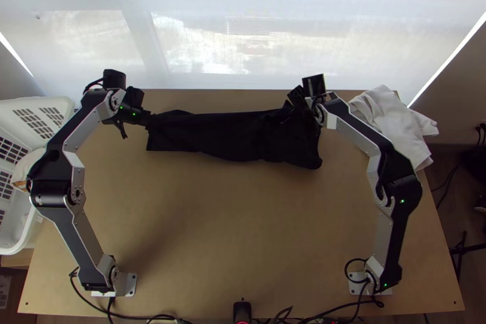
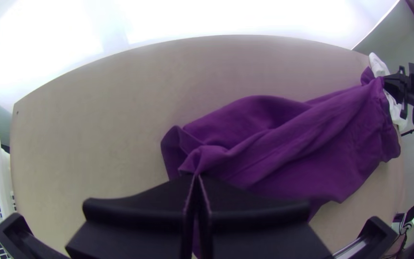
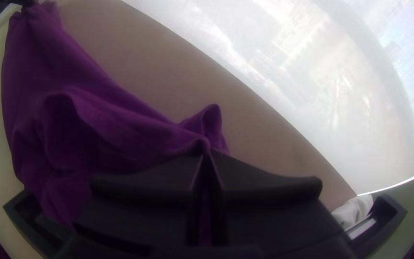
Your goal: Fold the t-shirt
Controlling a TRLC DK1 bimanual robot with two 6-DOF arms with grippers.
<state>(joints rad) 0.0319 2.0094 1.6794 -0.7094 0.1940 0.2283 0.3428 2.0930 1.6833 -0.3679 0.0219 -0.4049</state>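
I operate over a light wooden table (image 1: pixel 231 233), with a bright, translucent white sheet (image 1: pixel 200 38) standing beyond its far edge. The left arm (image 1: pixel 53 193) and the right arm (image 1: pixel 398 187) extend up the top view from bases at the lower left and lower right.

A white slatted basket (image 1: pixel 36 100) adjoins the table's left side; a pale item (image 1: pixel 25 166) lies inside it.

The task workpiece, a dark t-shirt (image 1: pixel 231 134), lies across the far half of the table as a long, narrow band between my two grippers. A raised crease runs lengthwise along it. Its right portion is broader and loosely bunched; I cannot tell how many layers it has.

A crumpled white cloth (image 1: pixel 395 120) is located at the table's far right corner, beside the right arm.

Left gripper (image 1: pixel 150 121): clamped on a pinch of fabric at the t-shirt's left end.

Right gripper (image 1: pixel 293 108): clamped on a gathered part of the t-shirt's far edge, near its right end. In the right wrist view, a small fold stands up just beyond the fingertips (image 3: pixel 216 163).

A small black device (image 1: pixel 242 310) is positioned at the middle of the near edge.
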